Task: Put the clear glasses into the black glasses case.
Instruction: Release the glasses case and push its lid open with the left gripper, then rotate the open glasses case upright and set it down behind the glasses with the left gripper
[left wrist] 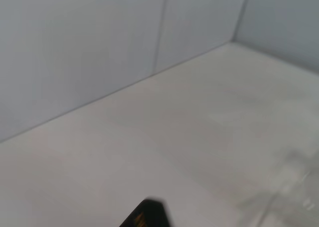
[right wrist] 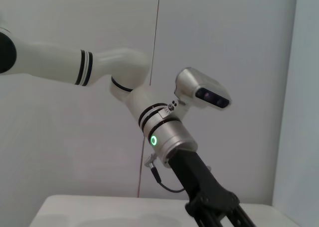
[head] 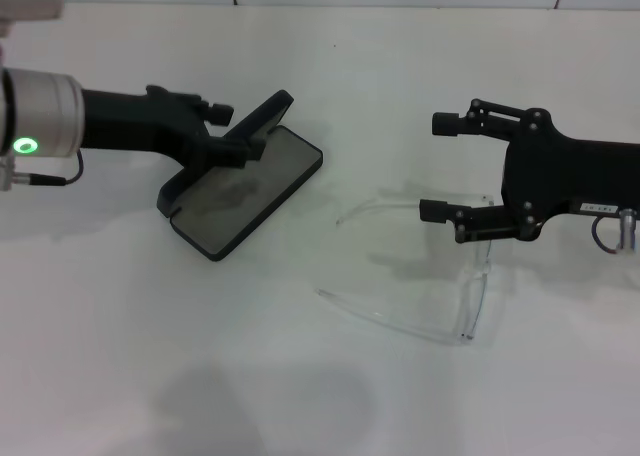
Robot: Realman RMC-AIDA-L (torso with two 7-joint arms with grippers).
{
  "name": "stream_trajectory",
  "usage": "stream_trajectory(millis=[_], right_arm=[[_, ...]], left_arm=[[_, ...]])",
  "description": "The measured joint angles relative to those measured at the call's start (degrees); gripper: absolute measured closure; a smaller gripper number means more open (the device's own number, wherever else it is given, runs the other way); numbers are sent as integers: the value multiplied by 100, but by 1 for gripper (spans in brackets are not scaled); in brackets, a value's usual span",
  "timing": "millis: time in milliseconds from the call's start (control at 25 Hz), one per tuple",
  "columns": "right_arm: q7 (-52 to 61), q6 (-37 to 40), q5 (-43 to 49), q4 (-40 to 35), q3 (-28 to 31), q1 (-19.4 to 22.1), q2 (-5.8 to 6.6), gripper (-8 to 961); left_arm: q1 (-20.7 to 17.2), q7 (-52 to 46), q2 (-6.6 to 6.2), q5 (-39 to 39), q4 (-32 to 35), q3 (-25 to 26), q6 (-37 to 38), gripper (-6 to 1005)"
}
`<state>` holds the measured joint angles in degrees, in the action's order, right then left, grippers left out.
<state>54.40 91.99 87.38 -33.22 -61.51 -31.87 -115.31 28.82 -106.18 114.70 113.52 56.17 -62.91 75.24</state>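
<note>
The black glasses case [head: 245,196] lies open left of centre in the head view, grey lining up, its lid [head: 265,114] raised at the far side. My left gripper [head: 233,131] is open at that lid, one finger to each side. A black corner of the case [left wrist: 145,216] with orange lettering shows in the left wrist view. The clear glasses [head: 470,281] lie on the table at the right, temple arms pointing left. My right gripper [head: 438,166] hangs open well above their far end, its nearer finger [head: 445,213] high over the frame.
The white table [head: 330,396] runs to a pale wall at the back. The right wrist view looks across at my left arm [right wrist: 164,137], the left gripper [right wrist: 214,209] and the left wrist camera [right wrist: 204,90].
</note>
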Motion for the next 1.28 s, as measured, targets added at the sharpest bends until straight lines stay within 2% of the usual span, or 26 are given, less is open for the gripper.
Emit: stream_trajectory(millis=[80,240,640,840,1080,1280], right_arm=[[0,-22,1,0,0,-1,0,81],[0,-63,4,0,-1,-3,0,81],[0,-189,7,-8,-1,-10,0,80],[0,-212,7,-9,-1,-12,0,80],[-18,-217,8,-9,-1,-7,0,81],[-195,-166,8,-11,-162,57,2,80]], left_arm=[[45,-50,170,362,71,1,-272,293],[68,-60,258,565,122,0,-466,294],[121,-191,433,1230,112,-15,-858,294],[176,-214,448,1308,124,-39,-858,294],[289,-227,442,1494,136,-53,-867,459],[365,-19,483,1696,266,-78,-956,662]])
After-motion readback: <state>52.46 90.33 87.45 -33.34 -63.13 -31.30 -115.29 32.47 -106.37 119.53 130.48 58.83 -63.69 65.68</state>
